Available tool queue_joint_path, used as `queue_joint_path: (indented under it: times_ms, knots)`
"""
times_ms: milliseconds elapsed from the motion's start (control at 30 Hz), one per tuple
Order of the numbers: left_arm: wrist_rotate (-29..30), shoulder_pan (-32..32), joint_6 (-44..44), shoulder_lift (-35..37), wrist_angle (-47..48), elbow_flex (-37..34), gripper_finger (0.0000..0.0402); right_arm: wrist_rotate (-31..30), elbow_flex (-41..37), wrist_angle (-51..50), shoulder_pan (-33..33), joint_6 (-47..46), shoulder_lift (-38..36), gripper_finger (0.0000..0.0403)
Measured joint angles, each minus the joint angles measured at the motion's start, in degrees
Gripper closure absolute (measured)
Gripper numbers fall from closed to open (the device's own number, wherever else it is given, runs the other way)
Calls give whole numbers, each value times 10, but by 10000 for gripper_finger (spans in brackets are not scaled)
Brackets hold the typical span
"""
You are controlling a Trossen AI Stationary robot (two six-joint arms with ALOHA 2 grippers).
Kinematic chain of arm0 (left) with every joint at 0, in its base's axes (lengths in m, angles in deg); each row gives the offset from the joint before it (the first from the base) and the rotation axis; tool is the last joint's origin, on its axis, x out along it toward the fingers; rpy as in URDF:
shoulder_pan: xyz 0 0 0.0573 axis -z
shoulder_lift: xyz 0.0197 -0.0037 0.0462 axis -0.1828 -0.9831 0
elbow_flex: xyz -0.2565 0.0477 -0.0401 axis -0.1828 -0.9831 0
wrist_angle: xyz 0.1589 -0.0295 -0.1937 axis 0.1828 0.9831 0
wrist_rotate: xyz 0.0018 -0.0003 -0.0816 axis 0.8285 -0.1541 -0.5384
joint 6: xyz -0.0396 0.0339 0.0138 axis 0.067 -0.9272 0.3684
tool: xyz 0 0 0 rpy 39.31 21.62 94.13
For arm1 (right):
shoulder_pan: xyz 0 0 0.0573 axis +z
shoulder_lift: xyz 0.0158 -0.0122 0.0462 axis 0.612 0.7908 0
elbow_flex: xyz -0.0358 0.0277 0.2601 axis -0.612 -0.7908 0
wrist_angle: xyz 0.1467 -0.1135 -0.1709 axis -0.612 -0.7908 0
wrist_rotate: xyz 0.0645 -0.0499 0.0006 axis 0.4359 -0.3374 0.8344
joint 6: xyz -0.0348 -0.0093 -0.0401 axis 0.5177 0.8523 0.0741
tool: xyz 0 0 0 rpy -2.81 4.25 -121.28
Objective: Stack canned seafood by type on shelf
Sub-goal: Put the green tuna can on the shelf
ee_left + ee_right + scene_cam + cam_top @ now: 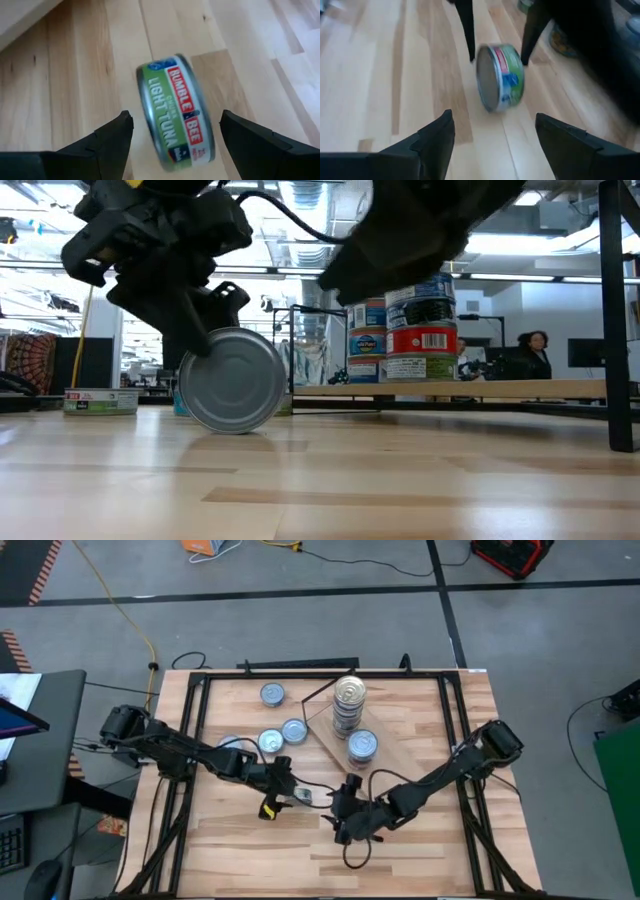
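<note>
Two stacks (349, 703) stand on the shelf (395, 740); loose tins (272, 694) remain. Green tuna can (176, 112) rolls between both grippers, left gripper (175, 137) and right gripper (492, 137) spread apart.

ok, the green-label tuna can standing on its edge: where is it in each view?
High view: the green-label tuna can is barely visible, low centre, between left gripper and right gripper.
Low view: left of centre, silver end facing the camera.
Left wrist view: centre.
Right wrist view: upper centre.
Shared landmark: the open left gripper's fingers flanking it.
</note>
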Motion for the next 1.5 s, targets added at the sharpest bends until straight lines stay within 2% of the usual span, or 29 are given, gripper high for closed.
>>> queue_joint_path:
  times_ms: [133,300,533,633,867,1133,1300,1500]
  knots:
    - [19,9,-23,0,-24,0,111,43,0,41,-24,44,0,69]
    - [28,17,-35,0,-138,-60,111,62,1,60,-52,75,7,34]
    - [58,19,-48,20,-177,-101,111,76,1,62,-67,105,8,26]
    - [71,23,-61,50,-185,-112,111,102,1,65,-76,106,8,26]
    - [67,28,-74,117,-221,-143,111,107,1,97,-93,107,8,26]
    - [117,58,-75,239,-275,-201,111,127,14,158,-106,119,68,26]
    - [142,85,-42,304,-321,-271,111,130,73,141,-108,138,119,26]
    - [208,128,-13,349,-292,-303,111,142,149,74,-115,146,164,26]
